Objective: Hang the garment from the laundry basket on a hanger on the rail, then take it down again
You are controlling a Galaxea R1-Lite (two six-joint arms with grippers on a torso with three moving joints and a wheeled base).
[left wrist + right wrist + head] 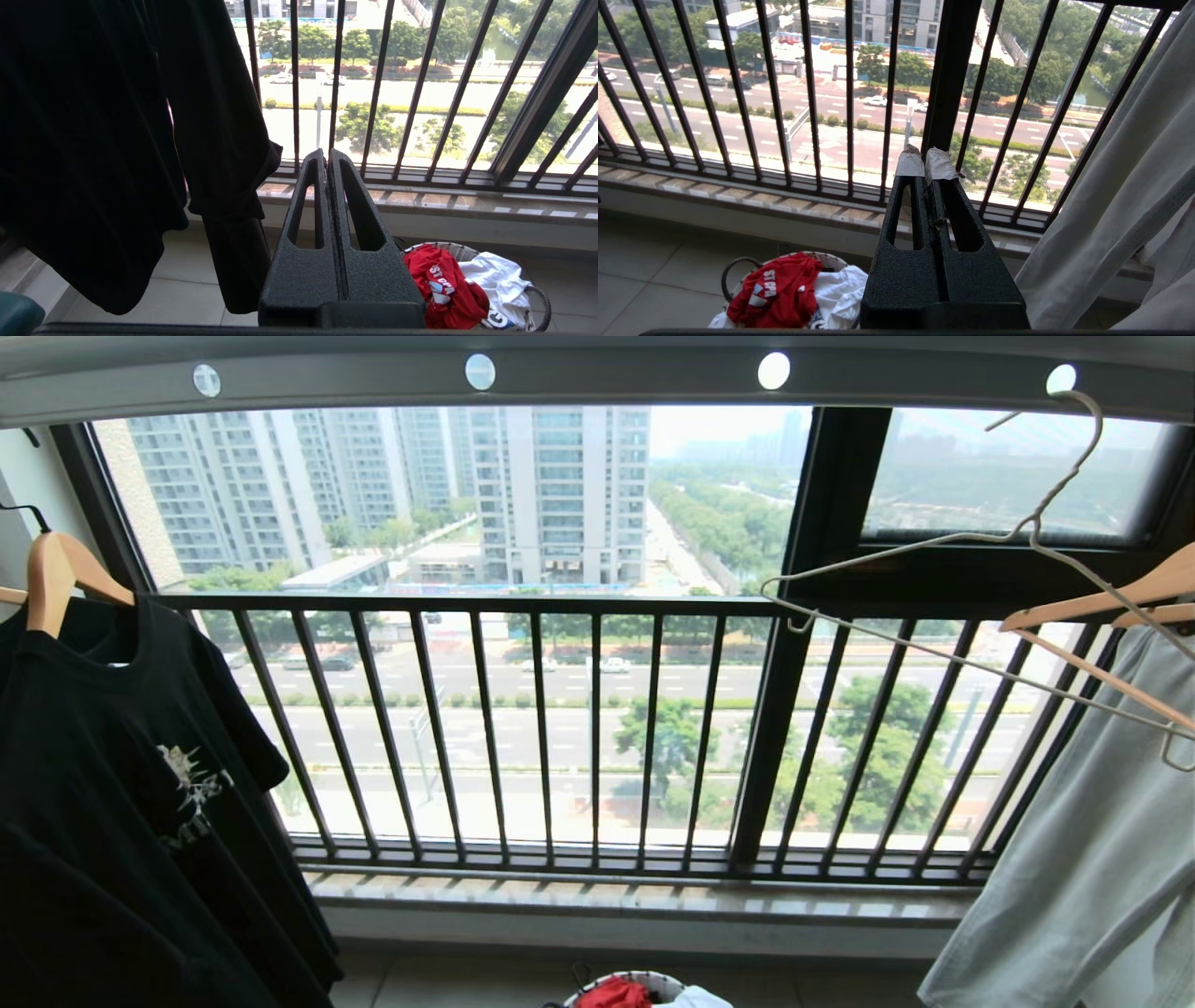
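Nearest the lens in each wrist view, the left gripper (327, 156) and the right gripper (924, 161) are sitting pressed fully shut, gripping nothing. Just beyond them, at the lower edge of the head view, the laundry basket (653, 978) is standing on the floor with the garment (611, 994) lying crumpled in it beside a white shirt (700, 999). The red T-shirt is looking light, soft and floppy; it will likely sag and bunch, so pinching a raised fold near the collar seems safest. Farther off, at upper right, the hanger (971, 616) is dangling tilted from the rail (597, 373), which is running across the top edge.
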